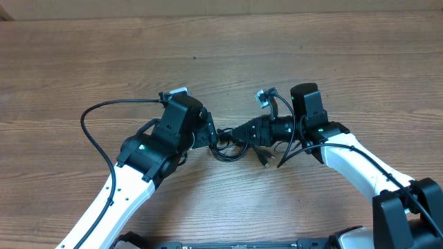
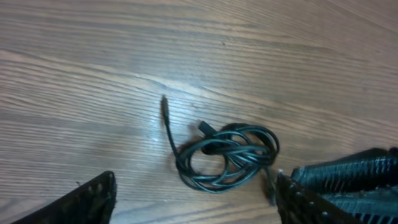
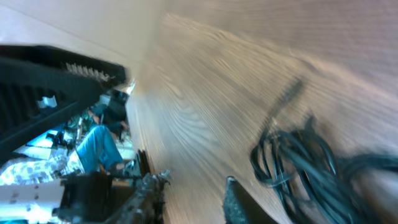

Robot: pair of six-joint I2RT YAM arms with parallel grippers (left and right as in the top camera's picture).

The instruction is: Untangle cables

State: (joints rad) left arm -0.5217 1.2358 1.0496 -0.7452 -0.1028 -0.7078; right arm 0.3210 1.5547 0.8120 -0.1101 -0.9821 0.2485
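Observation:
The cables [image 1: 232, 150] lie as a small coiled bundle of thin black cord on the wooden table, between the two grippers. In the left wrist view the coil [image 2: 227, 155] rests flat, with one loose plug end [image 2: 165, 103] running up and to the left. My left gripper [image 2: 196, 205] stands open, its fingers wide on either side and well above the coil, with nothing between them. My right gripper [image 3: 193, 199] is open too, with bare wood in the gap. The blurred cables [image 3: 298, 162] sit to the right of its fingers. In the overhead view both fingertips meet over the bundle.
The left arm's own thicker black cable [image 1: 97, 131] loops out over the table at the left. The right gripper's ribbed fingers [image 2: 351, 174] show at the right edge of the left wrist view. Bare wooden table [image 1: 221, 41] stretches behind the arms.

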